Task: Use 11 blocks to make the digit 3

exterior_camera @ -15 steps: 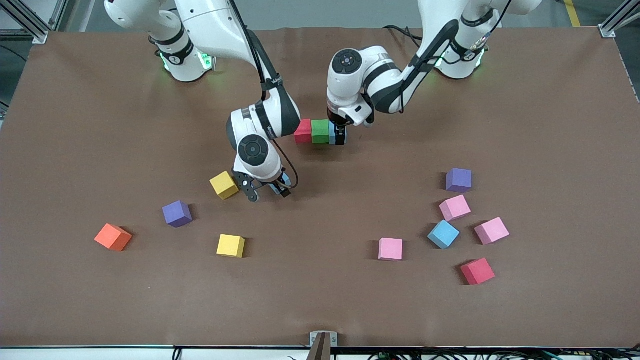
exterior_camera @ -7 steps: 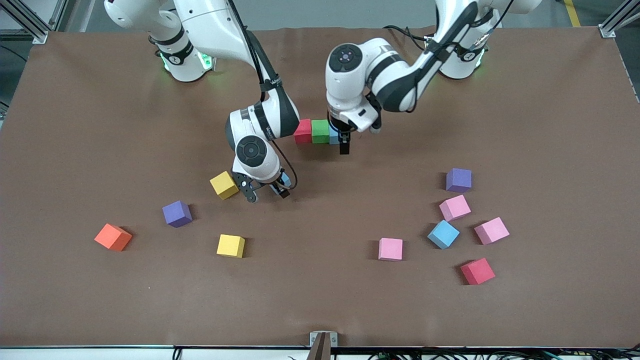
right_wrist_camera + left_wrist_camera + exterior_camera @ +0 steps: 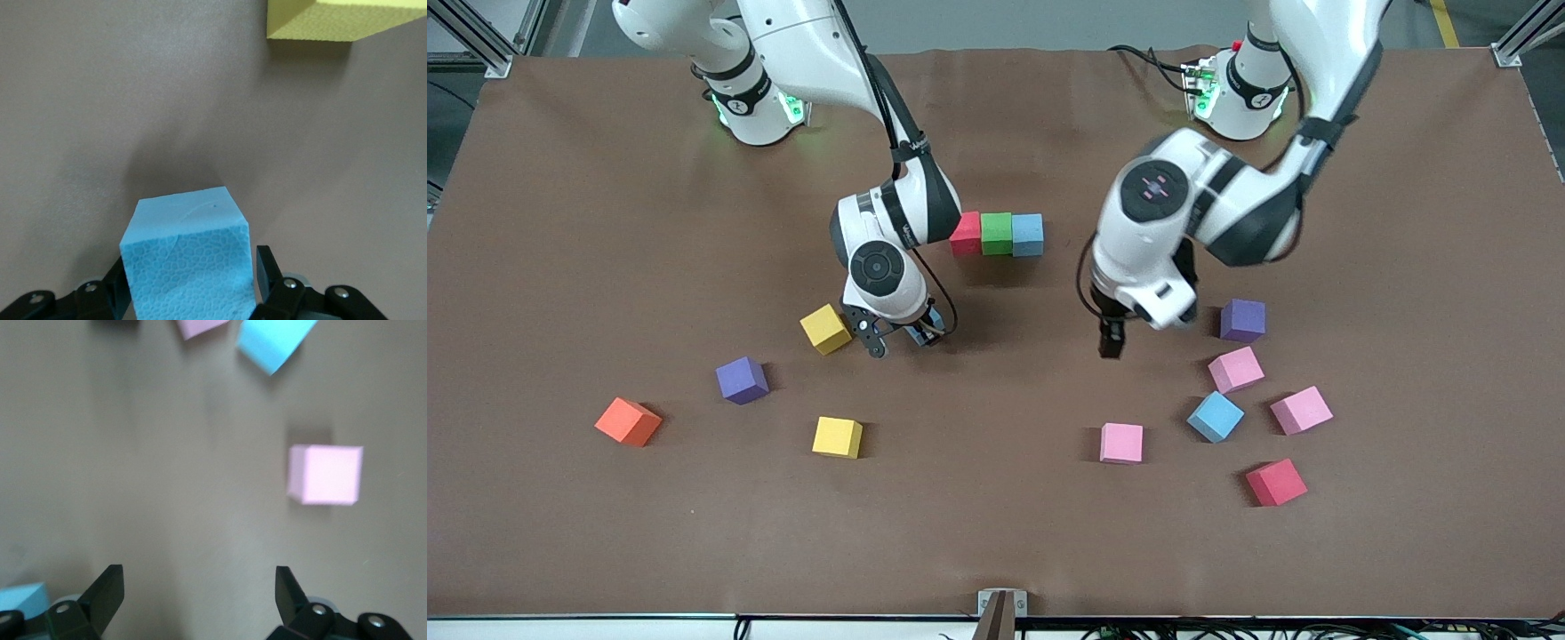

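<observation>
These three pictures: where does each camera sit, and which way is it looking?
Front view: high across the table, facing both arms' bases, showing most of both arms.
Left wrist view: on the left arm's wrist, looking down past the open left end effector at a pink block.
Right wrist view: on the right arm's wrist, looking down at the blue block between the right end effector's fingers.
Shared: the pink block and the blue block also show from the front.

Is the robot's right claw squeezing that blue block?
Not yet. In the right wrist view, the right gripper has a finger on each side of the blue block.
</observation>
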